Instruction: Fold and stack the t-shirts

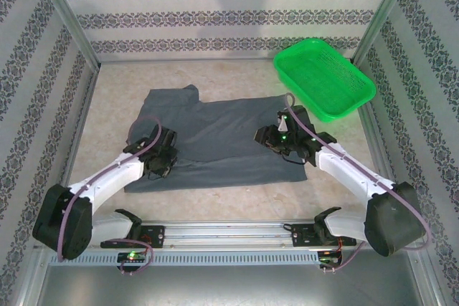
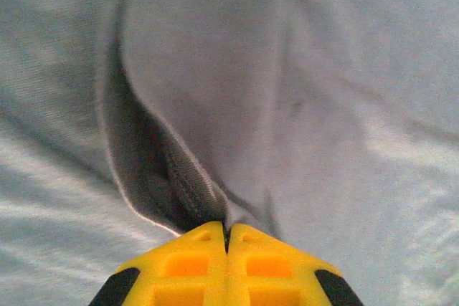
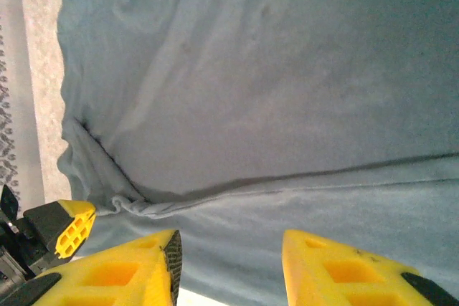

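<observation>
a dark slate-grey t-shirt [image 1: 215,141] is lying spread out in the middle of the pale counter [image 1: 237,202], between the two arms, with one sleeve sticking out at the far left. it is looking like soft, thin, light cloth. it is rumpling into ridges and would probably sag and slip if lifted from one point, so gripping a hem or folded edge at two places seems the safest way to take hold. the left claw [image 2: 226,238] is sitting low on the t-shirt's left side, its yellow fingers pressed together and pinching a raised fold by its stitched edge. the right claw [image 3: 229,249] is hovering over the t-shirt's right side with its fingers apart and nothing clamped, near a long crease and a bunched edge that would probably give a good grip. a green basket [image 1: 324,80] is sitting at the far right of the counter, just beside the t-shirt's far corner.
</observation>
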Tool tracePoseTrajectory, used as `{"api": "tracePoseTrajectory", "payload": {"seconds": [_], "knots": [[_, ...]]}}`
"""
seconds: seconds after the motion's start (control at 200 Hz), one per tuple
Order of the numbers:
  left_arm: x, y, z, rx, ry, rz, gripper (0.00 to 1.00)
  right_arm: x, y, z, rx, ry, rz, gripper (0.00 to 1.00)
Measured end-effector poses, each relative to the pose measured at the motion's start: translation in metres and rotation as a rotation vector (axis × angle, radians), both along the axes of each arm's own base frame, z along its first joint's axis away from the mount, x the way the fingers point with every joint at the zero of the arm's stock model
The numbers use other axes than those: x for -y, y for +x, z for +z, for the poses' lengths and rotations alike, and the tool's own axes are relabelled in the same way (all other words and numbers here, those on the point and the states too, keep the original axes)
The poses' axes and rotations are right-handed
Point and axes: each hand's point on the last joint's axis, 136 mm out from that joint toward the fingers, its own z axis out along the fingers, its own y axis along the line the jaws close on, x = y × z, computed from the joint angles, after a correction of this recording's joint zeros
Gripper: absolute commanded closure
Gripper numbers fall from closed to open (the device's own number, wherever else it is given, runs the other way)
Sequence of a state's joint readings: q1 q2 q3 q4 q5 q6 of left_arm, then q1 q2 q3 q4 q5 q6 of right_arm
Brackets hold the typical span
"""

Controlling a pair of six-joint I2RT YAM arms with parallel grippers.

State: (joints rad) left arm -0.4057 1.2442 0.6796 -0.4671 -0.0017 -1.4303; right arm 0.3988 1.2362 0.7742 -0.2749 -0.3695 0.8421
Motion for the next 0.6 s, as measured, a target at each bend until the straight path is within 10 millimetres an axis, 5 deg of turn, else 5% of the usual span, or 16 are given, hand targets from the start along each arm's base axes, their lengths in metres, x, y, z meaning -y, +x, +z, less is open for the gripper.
{"api": "tracePoseTrajectory", "payload": {"seconds": [0.6], "knots": [[0.049,0.078,0.015,0.055,0.096,-0.353,1.0,0.01,0.005,0.009,0.002,0.037,-0.047,0.6]]}}
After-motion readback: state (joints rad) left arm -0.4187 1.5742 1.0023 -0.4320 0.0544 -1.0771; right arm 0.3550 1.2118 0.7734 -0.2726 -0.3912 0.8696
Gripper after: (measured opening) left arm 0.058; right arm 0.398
